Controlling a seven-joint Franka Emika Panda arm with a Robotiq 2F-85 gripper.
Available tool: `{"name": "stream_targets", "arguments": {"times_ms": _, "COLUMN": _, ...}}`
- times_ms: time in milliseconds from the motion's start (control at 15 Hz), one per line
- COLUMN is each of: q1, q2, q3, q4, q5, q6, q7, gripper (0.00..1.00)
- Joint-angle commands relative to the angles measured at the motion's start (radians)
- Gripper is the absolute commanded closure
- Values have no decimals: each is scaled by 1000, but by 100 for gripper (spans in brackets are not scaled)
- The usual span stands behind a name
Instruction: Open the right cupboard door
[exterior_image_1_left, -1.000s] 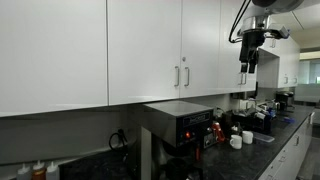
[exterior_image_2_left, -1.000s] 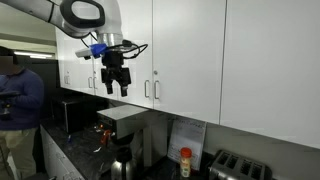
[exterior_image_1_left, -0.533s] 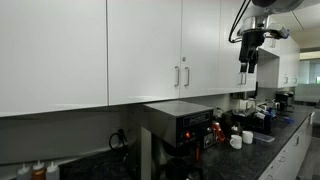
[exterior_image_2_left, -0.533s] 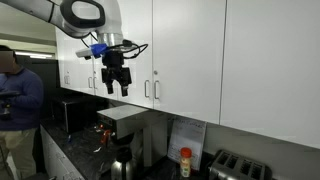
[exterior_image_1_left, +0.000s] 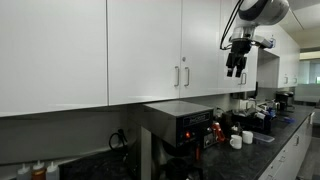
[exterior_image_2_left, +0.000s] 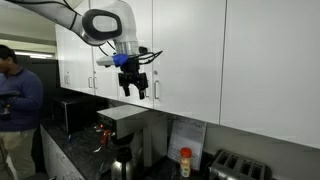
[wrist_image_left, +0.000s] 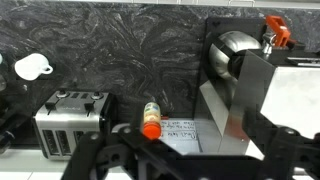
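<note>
1. Since a second ago the arm has swung sideways along the cupboard fronts. It has carried the gripper (exterior_image_2_left: 136, 92) away from its former spot and closer to the pair of handles at the middle seam.
2. The jaws stand parted with the fingers pointing down. The gap between them is empty in both exterior views, so they hold nothing.
3. The right cupboard door (exterior_image_2_left: 188, 50) is shut and flush with its neighbours. It lies behind the jaws and off to one side of them.
4. Its handle (exterior_image_2_left: 156, 91) is an upright bar at about jaw height, near the jaws but not touching them. The neighbouring door's handle (exterior_image_2_left: 147, 89) stands between the jaws and it in that view.
5. In an exterior view taken from another angle, the jaws appear further off to the side of the same handle (exterior_image_1_left: 186, 76). How far the jaws hang out in front of the door face cannot be told.
6. The wrist view looks past the jaws onto the dark counter below.
7. A toaster (wrist_image_left: 70, 120), a bottle with an orange cap (wrist_image_left: 150, 120), a steel coffee machine (wrist_image_left: 240, 60) and a white cup (wrist_image_left: 33, 66) all stand well beneath the jaws.
8. A person (exterior_image_2_left: 14, 90) stands at the far end of the counter, well away from the jaws.
</note>
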Motion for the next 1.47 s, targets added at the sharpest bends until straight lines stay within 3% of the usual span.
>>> {"name": "stream_targets", "arguments": {"times_ms": 0, "q1": 16, "q2": 111, "q3": 3, "q4": 74, "q5": 69, "q6": 36, "q7": -37, "gripper": 0}}
{"name": "stream_targets", "arguments": {"times_ms": 867, "q1": 27, "q2": 324, "q3": 92, "q4": 225, "q5": 88, "q6": 205, "q7": -31, "gripper": 0}}
{"name": "stream_targets", "arguments": {"times_ms": 1400, "q1": 30, "q2": 347, "q3": 137, "q4": 214, "q5": 78, "q6": 394, "q7": 7, "gripper": 0}}
